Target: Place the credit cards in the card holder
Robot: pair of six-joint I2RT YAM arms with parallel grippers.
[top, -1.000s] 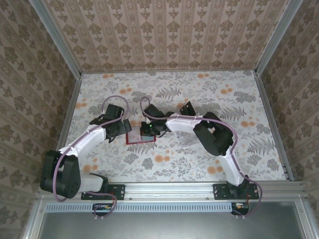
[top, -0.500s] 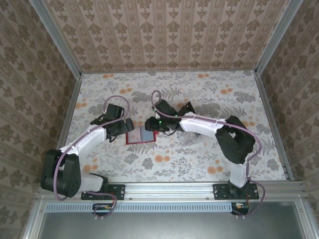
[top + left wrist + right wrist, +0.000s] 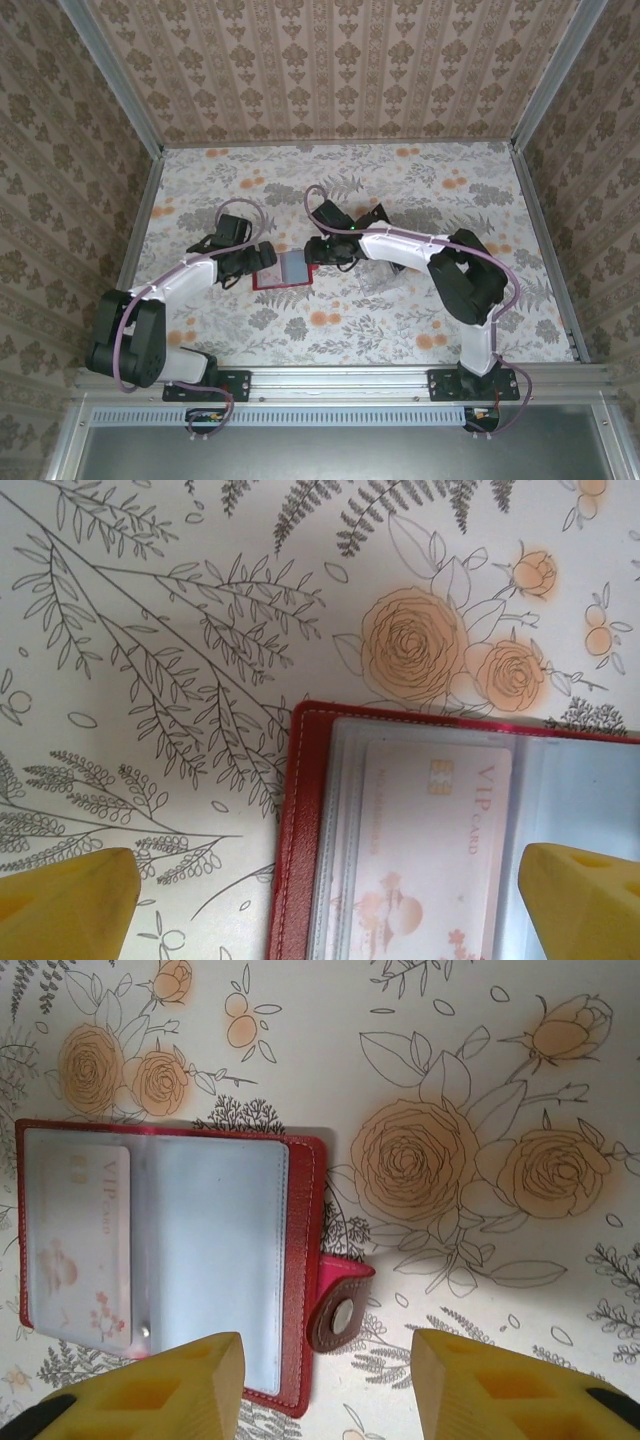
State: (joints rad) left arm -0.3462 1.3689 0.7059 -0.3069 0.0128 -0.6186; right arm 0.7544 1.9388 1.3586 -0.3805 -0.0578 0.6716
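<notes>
**Top view.** The open red holder (image 3: 283, 272) lies flat on the floral surface (image 3: 450, 190), left of centre, between the two arms. The left fingers (image 3: 258, 257) sit at its far left corner and the right fingers (image 3: 312, 251) at its far right corner.

**Left wrist view.** The left fingers (image 3: 65, 905) are spread wide and grasp nothing. One tip is above bare surface and the other above a clear pocket (image 3: 570, 790). The stitched red rim of the holder (image 3: 298, 820) runs between them. A pale card (image 3: 430, 850) marked "VIP CARD", with a chip and pink blossoms, sits in the pocket beside that rim.

**Right wrist view.** The right fingers (image 3: 520, 1385) are likewise released and hold nothing. One tip is over the edge of the holder (image 3: 308, 1210) and the other over bare surface. The clasp tab (image 3: 340, 1312), with its pale stud, lies on the surface between the tips. The card (image 3: 85, 1250) sits in the pocket farthest from the tab. The neighbouring pocket (image 3: 215, 1260) shows plain clear plastic.
</notes>
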